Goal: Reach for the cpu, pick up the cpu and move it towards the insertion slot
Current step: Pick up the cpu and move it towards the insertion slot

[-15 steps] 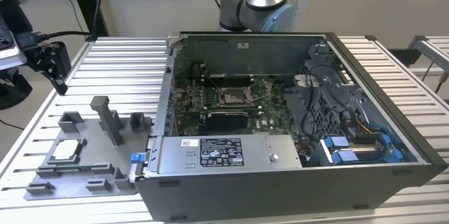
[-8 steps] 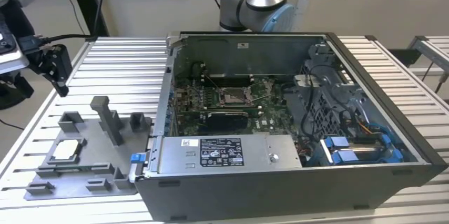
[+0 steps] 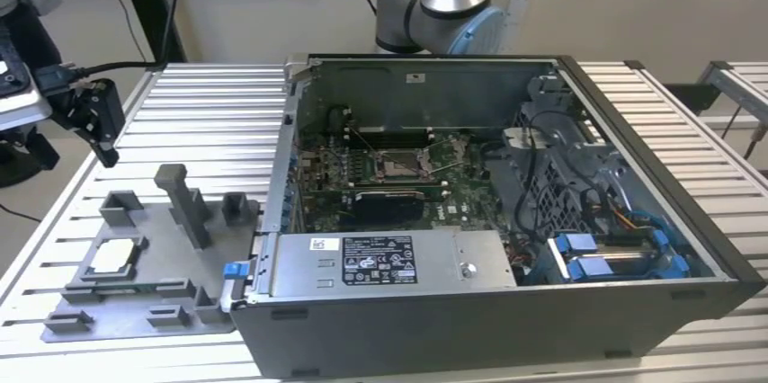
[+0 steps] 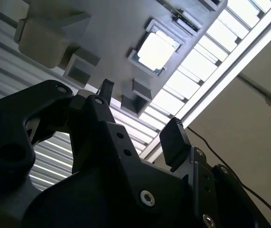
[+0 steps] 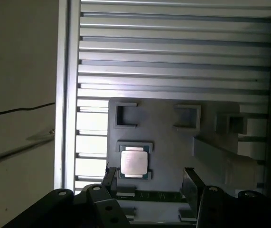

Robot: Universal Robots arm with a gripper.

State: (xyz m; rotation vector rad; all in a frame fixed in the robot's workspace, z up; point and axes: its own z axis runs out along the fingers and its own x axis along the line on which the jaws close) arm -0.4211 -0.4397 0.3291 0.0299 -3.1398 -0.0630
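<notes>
The cpu (image 3: pixel 113 258) is a small pale square chip lying flat in a grey frame on the fixture plate (image 3: pixel 144 325), at the exterior view's left. It also appears in both wrist views, as the cpu (image 4: pixel 156 47) and the cpu (image 5: pixel 134 163). My black gripper (image 3: pixel 101 136) hangs well above the table, beyond the plate's far end and apart from the chip. Its fingers (image 5: pixel 190 179) stand open with nothing between them, as the gripper (image 4: pixel 142 114) also shows. The insertion slot (image 3: pixel 397 164) is a silver-framed socket on the green board inside the open computer case (image 3: pixel 480 302).
Grey fixture blocks, one a tall post (image 3: pixel 186 203), stand on the plate around the chip. The slatted metal table (image 3: pixel 210 109) carries plate and case. The case wall (image 3: pixel 273 185) rises right beside the plate. Cables and blue parts (image 3: pixel 612 253) fill the case's right side.
</notes>
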